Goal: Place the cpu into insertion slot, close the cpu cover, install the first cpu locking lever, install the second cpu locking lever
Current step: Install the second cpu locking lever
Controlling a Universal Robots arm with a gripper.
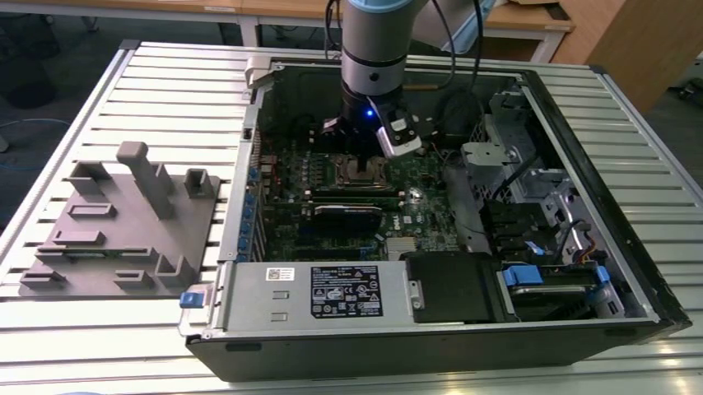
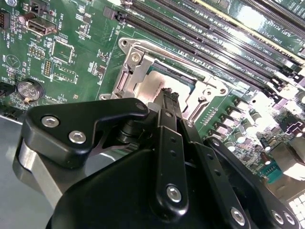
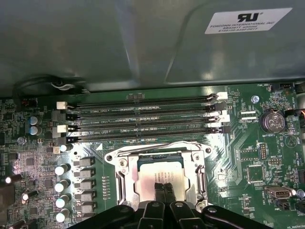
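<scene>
Your gripper [image 3: 163, 191] has its fingers [image 3: 159, 190] pressed together, tips right over the cpu [image 3: 159, 175]. The cpu already sits flat in the insertion slot [image 3: 161, 172]. It looks light, stiff and easy to hurt, so hold it by its edges.

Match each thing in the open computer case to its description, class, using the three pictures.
Things:
1. chip
2. cover frame
3. coin battery
4. end effector

Descriptions:
A. round and silver, on the green board
B. black, tips over the chip
C. silver-grey square lying in the socket
D. metal frame lying around the chip

Pairs: 1-C, 2-D, 3-A, 4-B
</scene>
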